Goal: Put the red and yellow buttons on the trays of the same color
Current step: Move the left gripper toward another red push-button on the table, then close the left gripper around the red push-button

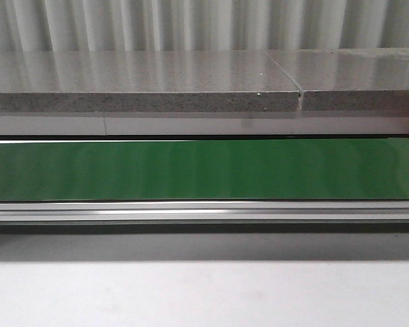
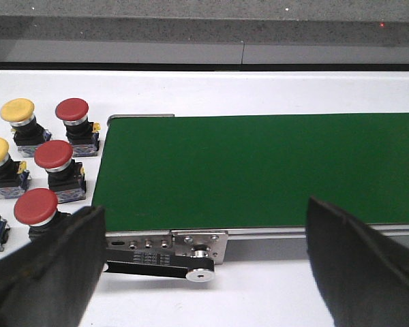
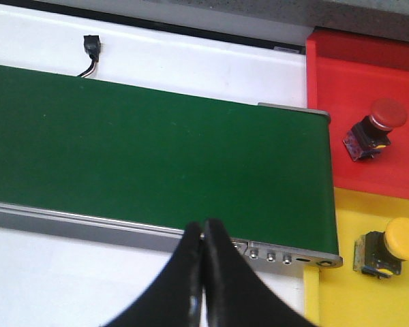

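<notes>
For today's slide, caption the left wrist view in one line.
Open left gripper above the green belt, beside three red buttons and two yellow buttons.

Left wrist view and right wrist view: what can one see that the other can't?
Only the left wrist view shows loose buttons on the white table: three red and two yellow, plus the open left claw. Only the right wrist view shows the red tray and yellow tray, one matching button on each, and the shut right claw. Both show the green belt.
</notes>
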{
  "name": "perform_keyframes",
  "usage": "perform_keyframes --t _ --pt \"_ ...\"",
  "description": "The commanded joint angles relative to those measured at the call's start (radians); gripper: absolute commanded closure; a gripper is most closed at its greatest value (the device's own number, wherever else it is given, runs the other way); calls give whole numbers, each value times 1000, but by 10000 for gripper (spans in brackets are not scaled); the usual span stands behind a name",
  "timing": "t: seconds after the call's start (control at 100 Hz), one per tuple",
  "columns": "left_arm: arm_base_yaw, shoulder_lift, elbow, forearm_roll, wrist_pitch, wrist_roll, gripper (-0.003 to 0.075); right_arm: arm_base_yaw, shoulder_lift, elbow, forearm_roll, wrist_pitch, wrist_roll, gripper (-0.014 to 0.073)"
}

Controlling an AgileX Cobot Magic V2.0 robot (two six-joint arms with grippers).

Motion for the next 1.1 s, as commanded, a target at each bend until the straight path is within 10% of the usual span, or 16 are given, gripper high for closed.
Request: perform_keyframes --t 0.0,0.35,1.09 --pt "-9 6 -27 -9 -71 0 122 4 0 -25 1 -59 -11 662" --pt "71 137 -101 228 -51 -379 122 4 0 -25 1 -59 -11 662" --pt "364 878 -333 118 -83 -369 122 4 0 -25 1 -59 -11 662"
